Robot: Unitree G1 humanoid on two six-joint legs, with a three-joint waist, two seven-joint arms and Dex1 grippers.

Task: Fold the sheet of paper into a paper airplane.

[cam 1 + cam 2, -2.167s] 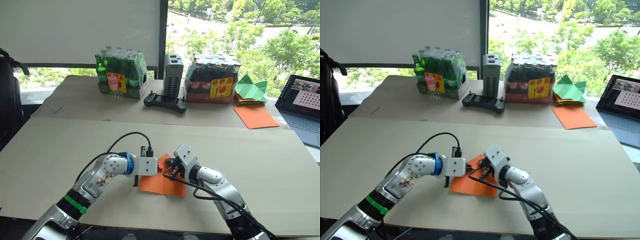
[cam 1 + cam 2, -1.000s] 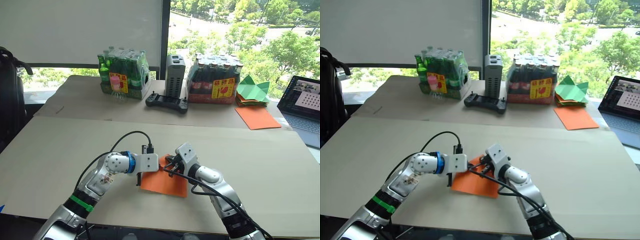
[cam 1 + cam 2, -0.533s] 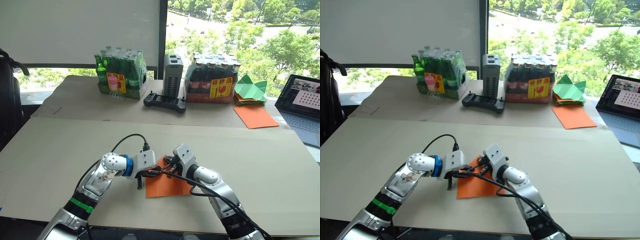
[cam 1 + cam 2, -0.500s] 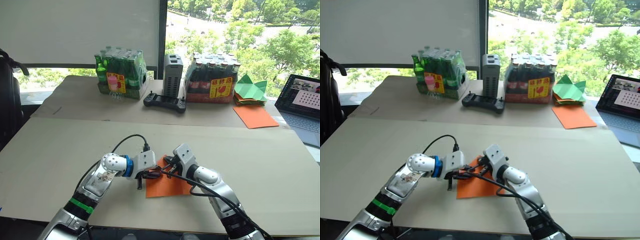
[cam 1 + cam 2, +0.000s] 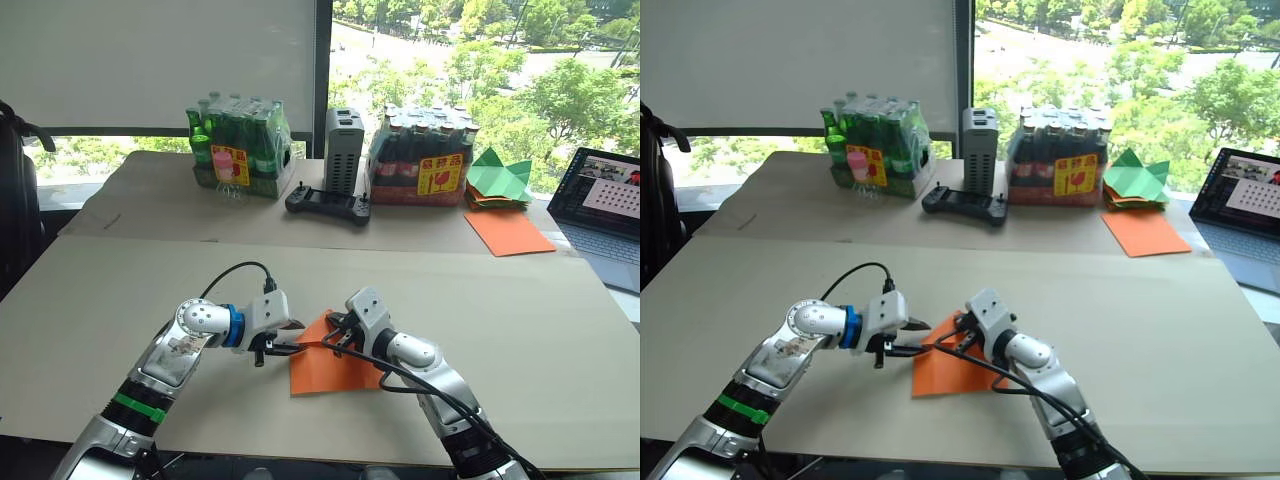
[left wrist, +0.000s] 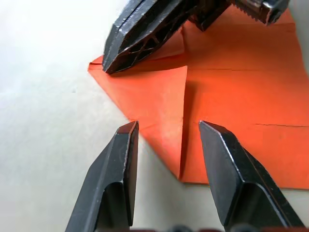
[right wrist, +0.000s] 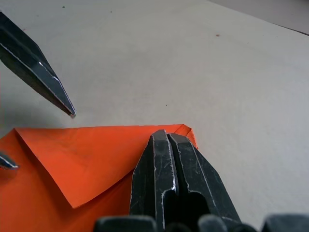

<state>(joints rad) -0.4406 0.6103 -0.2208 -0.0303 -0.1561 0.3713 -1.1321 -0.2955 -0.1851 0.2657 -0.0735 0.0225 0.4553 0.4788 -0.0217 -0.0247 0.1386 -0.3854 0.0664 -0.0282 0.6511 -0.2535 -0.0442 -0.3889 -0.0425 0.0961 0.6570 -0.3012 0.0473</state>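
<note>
The sheet of paper [image 5: 335, 368] is bright orange and lies flat on the near tabletop, with one corner flap folded over [image 7: 82, 166]. My right gripper [image 5: 333, 334] is shut, and its closed fingertips [image 7: 166, 145] press down on the sheet near its far corner. From the left, my left gripper [image 5: 303, 346] reaches in low and open. Its two fingers [image 6: 123, 159] straddle the sheet's pointed left edge without holding it. The left wrist view shows a crease line running across the paper [image 6: 231, 87].
At the back of the table stand a pack of green bottles [image 5: 240, 150], a grey box [image 5: 343, 150], a black controller [image 5: 328, 205] and a pack of dark bottles [image 5: 425, 165]. Green paper shapes [image 5: 500, 178], a larger orange sheet [image 5: 510, 232] and a laptop [image 5: 605, 215] sit back right.
My left arm has drawn back to the left, so its fingertips now sit at the sheet's left edge. The right gripper stays pressed on the sheet.
</note>
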